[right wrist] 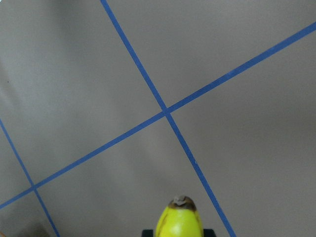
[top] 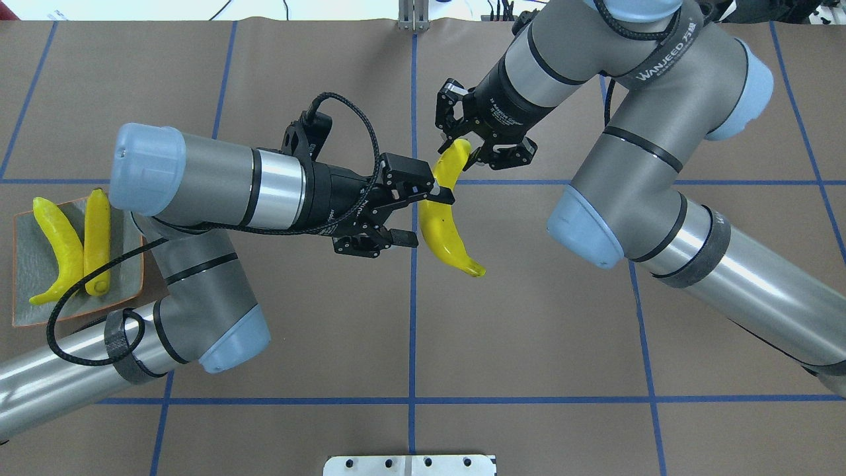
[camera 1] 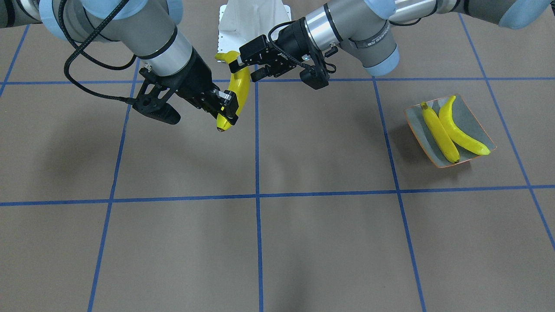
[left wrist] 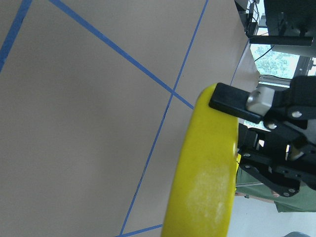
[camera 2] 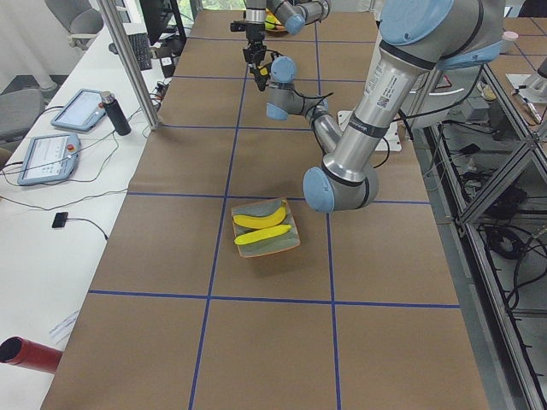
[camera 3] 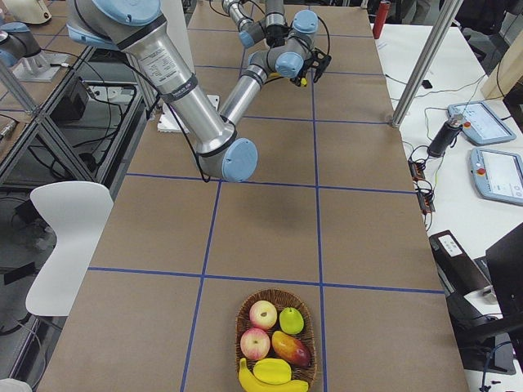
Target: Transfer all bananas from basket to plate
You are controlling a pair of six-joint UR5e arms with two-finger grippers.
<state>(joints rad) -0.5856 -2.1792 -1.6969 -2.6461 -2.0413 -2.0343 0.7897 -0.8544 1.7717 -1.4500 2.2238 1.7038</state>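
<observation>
Above the desk near frame centre, a mid-air hand-over looks to be the step: the right hand (top: 470, 142) clamps one end of the held banana (top: 446, 231), while the left hand (top: 427, 217) has its jaws spread wide at the fruit's middle. Two bananas (top: 59, 244) lie on the plate (top: 26, 258) at far left; a fourth banana (camera 3: 274, 380) waits in the basket (camera 3: 278, 291). Next, I judge, the left must close firmly before the right lets go.
</observation>
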